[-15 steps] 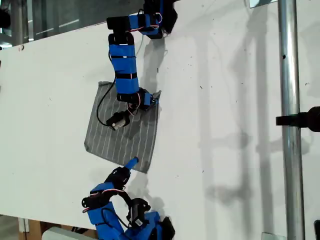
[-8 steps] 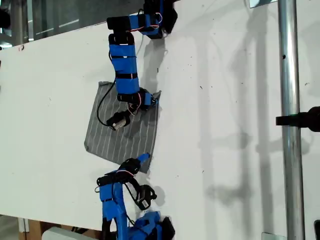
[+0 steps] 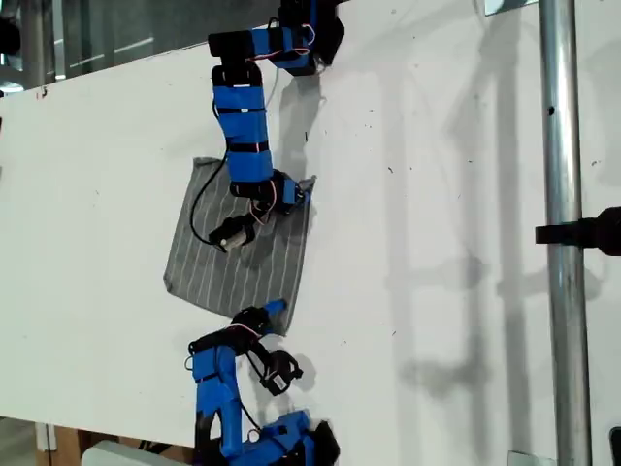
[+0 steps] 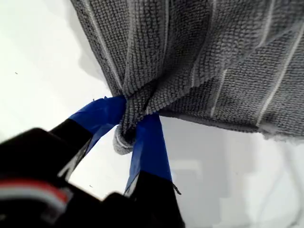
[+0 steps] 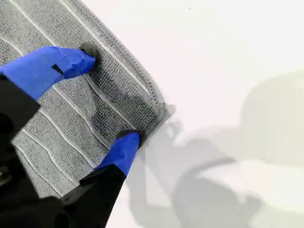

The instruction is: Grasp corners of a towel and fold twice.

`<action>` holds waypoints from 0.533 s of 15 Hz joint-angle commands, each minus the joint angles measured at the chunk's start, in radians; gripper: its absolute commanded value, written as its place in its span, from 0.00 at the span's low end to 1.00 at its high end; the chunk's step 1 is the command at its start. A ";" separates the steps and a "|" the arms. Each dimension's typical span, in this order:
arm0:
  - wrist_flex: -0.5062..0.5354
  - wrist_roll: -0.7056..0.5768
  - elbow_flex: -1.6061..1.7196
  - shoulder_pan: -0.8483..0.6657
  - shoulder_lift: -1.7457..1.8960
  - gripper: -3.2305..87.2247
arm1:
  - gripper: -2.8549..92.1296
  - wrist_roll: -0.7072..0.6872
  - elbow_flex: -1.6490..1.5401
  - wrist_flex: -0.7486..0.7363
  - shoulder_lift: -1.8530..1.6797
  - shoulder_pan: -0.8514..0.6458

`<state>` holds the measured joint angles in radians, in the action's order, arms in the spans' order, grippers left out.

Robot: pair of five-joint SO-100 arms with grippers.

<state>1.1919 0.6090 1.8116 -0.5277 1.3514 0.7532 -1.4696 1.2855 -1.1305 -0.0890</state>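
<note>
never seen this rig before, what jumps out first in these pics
The eye lands on the thin grey, white-striped towel lying flat on the white table, left of centre in the exterior view. My first tool has one towel corner bunched tight between its blue-taped fingers. My second tool stands open, pressed onto another corner.

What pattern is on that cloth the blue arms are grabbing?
The towel is grey with thin white stripes, clearest in the first wrist view.
</note>
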 commanded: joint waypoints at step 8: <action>0.109 0.193 -0.061 0.236 0.103 0.00 | 0.03 0.015 0.003 0.071 -0.164 0.031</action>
<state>1.2502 0.7639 1.7717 -0.3482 1.3453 0.7578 -1.4711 1.3254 -1.1996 -0.0844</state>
